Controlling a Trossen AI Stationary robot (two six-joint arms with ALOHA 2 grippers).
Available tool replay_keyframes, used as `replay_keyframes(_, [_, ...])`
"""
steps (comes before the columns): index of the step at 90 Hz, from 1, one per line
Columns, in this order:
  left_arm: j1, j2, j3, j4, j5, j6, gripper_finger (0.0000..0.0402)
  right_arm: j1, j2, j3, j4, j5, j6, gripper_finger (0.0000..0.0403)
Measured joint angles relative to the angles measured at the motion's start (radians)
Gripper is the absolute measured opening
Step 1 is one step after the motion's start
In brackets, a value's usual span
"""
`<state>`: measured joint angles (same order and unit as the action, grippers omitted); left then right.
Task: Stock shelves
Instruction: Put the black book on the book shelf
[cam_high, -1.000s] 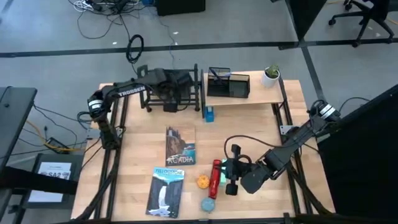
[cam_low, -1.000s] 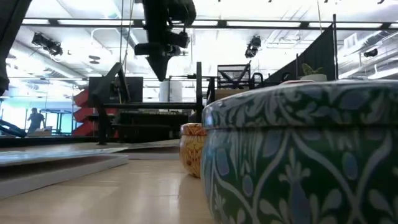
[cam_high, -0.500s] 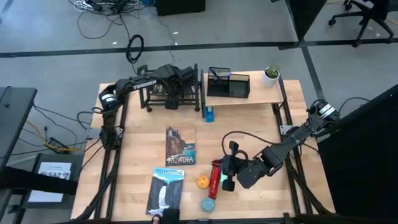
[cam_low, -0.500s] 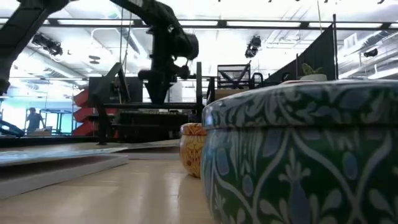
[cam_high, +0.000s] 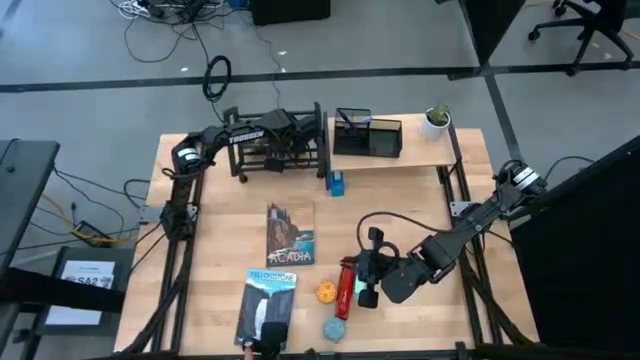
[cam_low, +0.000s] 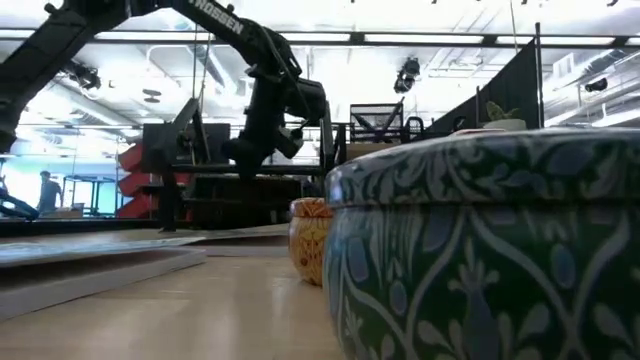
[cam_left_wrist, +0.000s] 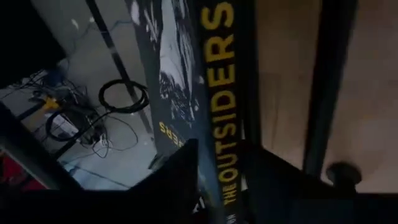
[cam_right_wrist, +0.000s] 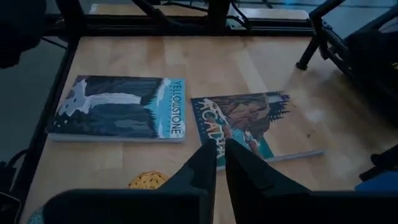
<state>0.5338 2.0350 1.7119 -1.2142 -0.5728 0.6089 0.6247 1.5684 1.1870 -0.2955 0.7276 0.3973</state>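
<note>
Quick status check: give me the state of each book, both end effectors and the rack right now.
Outsiders book: held in left end effector, at the black rack.
Acadia book: flat on table.
Yellowstone book: flat on table.
Right end effector: shut, empty, above the table.

The black metal-tube rack (cam_high: 275, 150) stands at 11 o'clock of the table; the wooden plank shelf (cam_high: 420, 152) stands at 1 o'clock.

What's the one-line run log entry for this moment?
left end effector: shut on dark "The Outsiders" book, at black metal-tube rack | right end effector: shut, above table, right of "Acadia" book
</note>
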Motion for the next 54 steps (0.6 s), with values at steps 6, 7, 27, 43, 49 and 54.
replay_keyframes(6, [-0.004,0.000,0.000,-0.002,-0.043,0.005,0.0029,0.000,0.000,0.000,0.000,-0.008,0.000,0.0007])
replay_keyframes(7, [-0.006,0.000,0.000,-0.003,-0.054,0.007,0.0029,0.000,0.000,0.000,0.000,-0.010,0.000,0.0007])
replay_keyframes(27, [-0.083,-0.038,0.014,-0.014,-0.290,0.073,0.0029,0.000,0.000,0.000,0.001,-0.017,-0.002,0.0007])
replay_keyframes(43, [-0.181,-0.103,0.091,-0.013,-0.431,0.117,0.0029,0.000,0.000,0.000,0.010,-0.016,-0.002,0.0007])
replay_keyframes(49, [-0.228,-0.123,0.130,-0.037,-0.470,0.073,0.0029,0.001,0.000,0.000,0.017,-0.017,0.001,0.0007])
replay_keyframes(54, [-0.278,-0.142,0.165,-0.074,-0.502,-0.002,0.0029,0.007,0.000,0.000,0.031,-0.016,0.002,0.0007])
